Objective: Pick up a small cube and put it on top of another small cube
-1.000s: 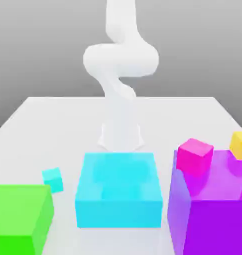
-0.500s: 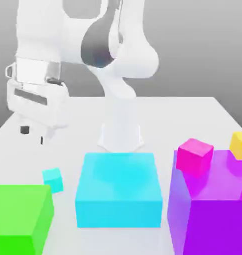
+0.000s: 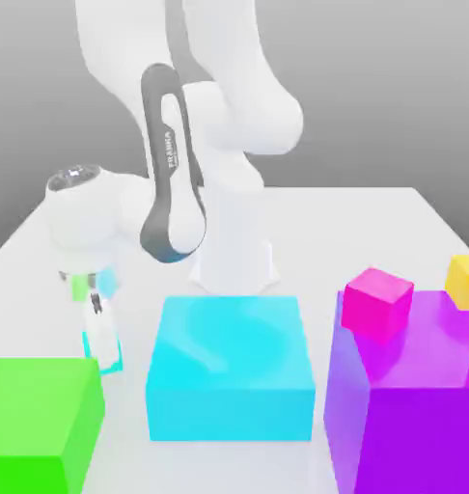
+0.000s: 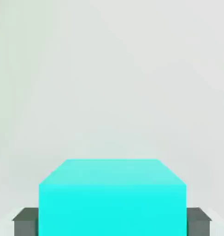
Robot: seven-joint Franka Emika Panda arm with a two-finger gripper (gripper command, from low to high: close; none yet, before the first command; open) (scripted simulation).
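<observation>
Pincer [image 4: 112, 223] closed on the small cyan cube [image 4: 112, 209], a finger against each of two opposite sides, only as far apart as the cube is wide. The cube sits low at the table [image 3: 132, 425], between the green block [image 3: 36, 405] and the large cyan block [image 3: 229, 347]. Grasping looks done; lifting, carrying and stacking remain, perhaps onto the magenta cube [image 3: 376, 304] atop the purple block [image 3: 422, 434].

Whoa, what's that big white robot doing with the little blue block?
The robot arm has reached down beside the big green block and its gripper has closed on the small cyan cube, one finger on each side. The cube isn't stacked yet. The small magenta cube and a yellow one sit on the big purple block.
</observation>
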